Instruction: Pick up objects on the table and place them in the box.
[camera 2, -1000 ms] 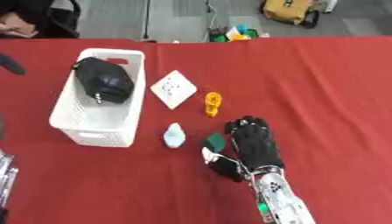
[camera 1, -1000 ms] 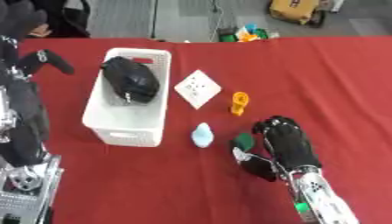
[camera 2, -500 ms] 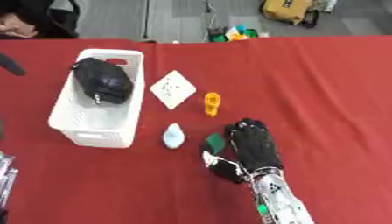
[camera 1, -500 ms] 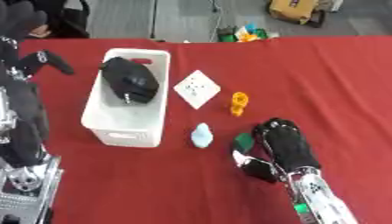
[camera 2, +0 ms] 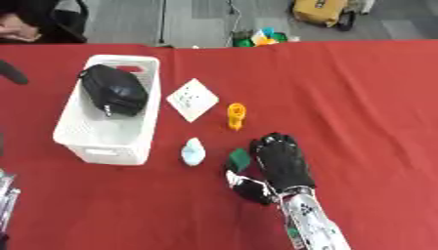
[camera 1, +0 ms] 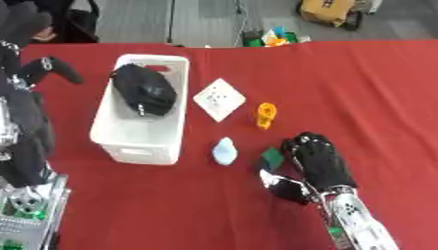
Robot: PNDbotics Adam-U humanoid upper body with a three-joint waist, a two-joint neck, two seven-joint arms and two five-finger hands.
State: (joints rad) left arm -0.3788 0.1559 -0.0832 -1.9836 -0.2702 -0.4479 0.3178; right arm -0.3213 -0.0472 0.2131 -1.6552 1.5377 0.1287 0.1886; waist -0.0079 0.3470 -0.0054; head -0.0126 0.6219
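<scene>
1. My right hand (camera 1: 315, 158) lies back-up on the red tablecloth (camera 1: 359, 93), fingers curled down beside a small green block (camera 1: 272, 157); whether they pinch it, I cannot tell.
2. White basket (camera 1: 128, 141), holding a black pouch (camera 1: 143, 90).
3. White square card (camera 1: 219, 99), orange piece (camera 1: 266, 115) and pale blue object (camera 1: 225, 151), between basket and hand.
4. My left arm (camera 1: 26, 122), at the left edge.

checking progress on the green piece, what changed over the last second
Little changed. The right hand stayed over the small green object, fingers curled down beside it; whether it grips it cannot be told. The light blue object, orange object, white square plate and the white box holding the black pouch did not move.
</scene>
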